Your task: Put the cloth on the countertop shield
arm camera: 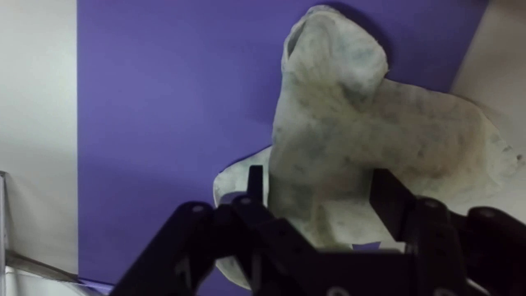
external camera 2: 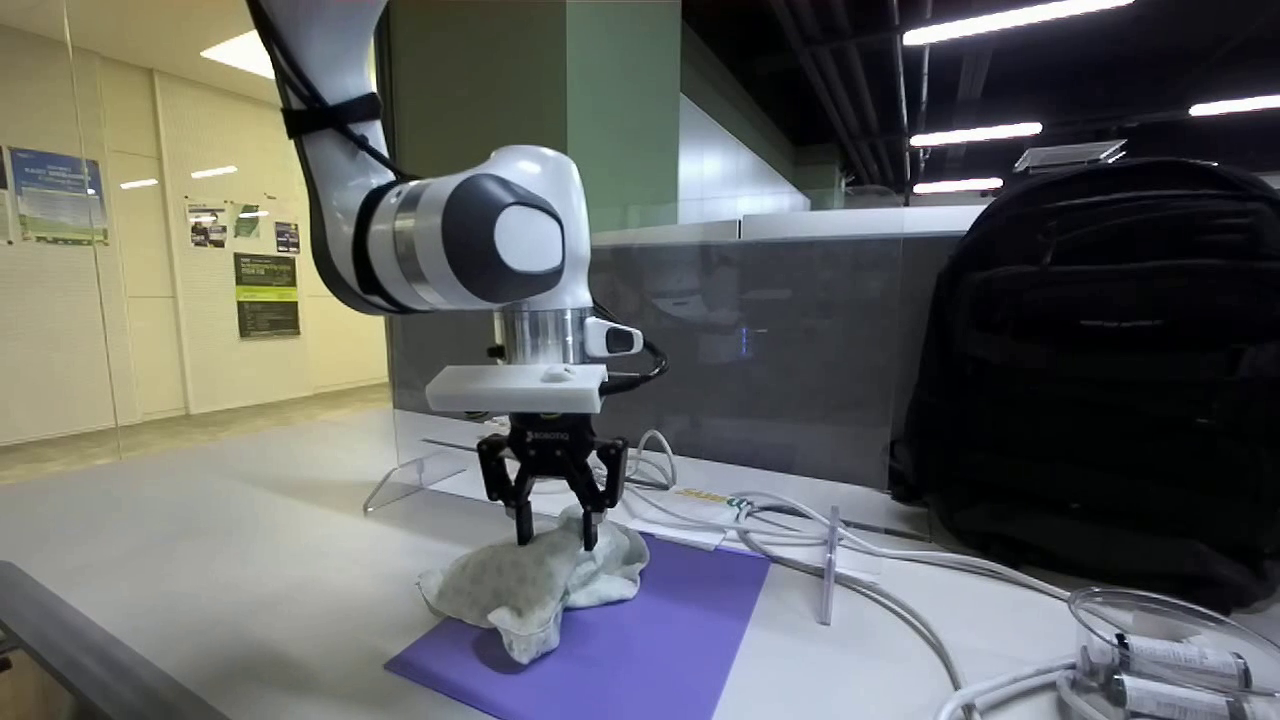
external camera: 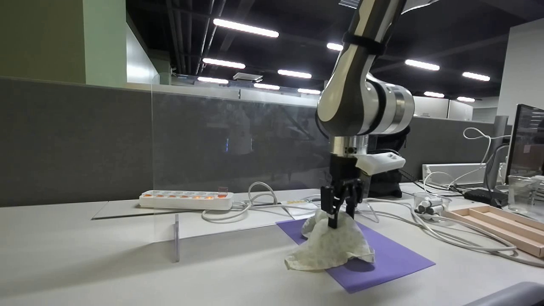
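Note:
The pale, faintly patterned cloth [external camera: 329,248] lies in a crumpled, raised heap, partly on a purple sheet [external camera: 395,259] and partly over its edge. Cloth [external camera 2: 520,580] and sheet [external camera 2: 670,640] also show in the other exterior view. My gripper [external camera: 341,216] points down at the top of the heap. In the wrist view its fingers [arm camera: 316,176] are wide apart, with the cloth [arm camera: 341,123] below and between them. In an exterior view the gap between the fingertips [external camera 2: 557,532] also shows. A clear upright shield [external camera: 238,153] stands on the table behind the cloth, on clear feet.
A white power strip [external camera: 187,200] and loose white cables [external camera: 255,204] lie behind the shield. A black backpack [external camera 2: 1090,400] stands at the back. A clear cup with batteries [external camera: 431,206] and a pink divided tray [external camera: 501,227] are to one side, near a monitor [external camera: 527,142].

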You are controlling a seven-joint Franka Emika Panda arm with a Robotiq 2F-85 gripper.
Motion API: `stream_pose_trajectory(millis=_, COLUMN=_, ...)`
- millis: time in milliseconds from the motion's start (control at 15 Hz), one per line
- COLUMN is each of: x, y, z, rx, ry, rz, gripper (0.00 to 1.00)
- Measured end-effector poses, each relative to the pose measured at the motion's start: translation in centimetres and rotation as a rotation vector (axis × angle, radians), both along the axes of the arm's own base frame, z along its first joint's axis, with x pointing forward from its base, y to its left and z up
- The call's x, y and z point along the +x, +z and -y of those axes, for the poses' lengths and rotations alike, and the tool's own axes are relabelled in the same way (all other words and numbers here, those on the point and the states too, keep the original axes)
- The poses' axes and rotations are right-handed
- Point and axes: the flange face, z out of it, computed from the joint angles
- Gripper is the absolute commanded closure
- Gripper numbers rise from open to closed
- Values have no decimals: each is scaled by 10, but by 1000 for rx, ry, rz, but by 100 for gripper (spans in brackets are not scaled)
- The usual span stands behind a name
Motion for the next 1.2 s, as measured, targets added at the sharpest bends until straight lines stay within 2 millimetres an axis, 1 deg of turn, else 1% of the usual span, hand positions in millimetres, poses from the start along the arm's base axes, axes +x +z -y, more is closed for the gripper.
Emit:
stream_pose_trajectory(millis=267, x=-1, y=-2, z=-2, rx=14, ry=26, rz=-17, gripper=88)
stream_pose_trajectory(millis=333, x=-2, y=-3, z=-2, rx=18, ry=33, rz=-23, gripper=96)
stream_pose_trajectory(millis=400, x=-2, y=-3, z=-1, rx=21, ry=40, rz=-27, gripper=99)
stream_pose_trajectory(millis=733, x=-4, y=-4, z=0, rx=42, ry=59, rz=-61, gripper=100)
stream_pose_trajectory(millis=867, x=-5, y=-2, z=2, rx=43, ry=53, rz=-81, gripper=100)
stream_pose_trajectory(millis=1067, x=-4, y=11, z=3, rx=40, ry=52, rz=-83, gripper=100)
stream_pose_trajectory(millis=1200, x=0, y=28, z=0, rx=35, ry=60, rz=-72, gripper=100)
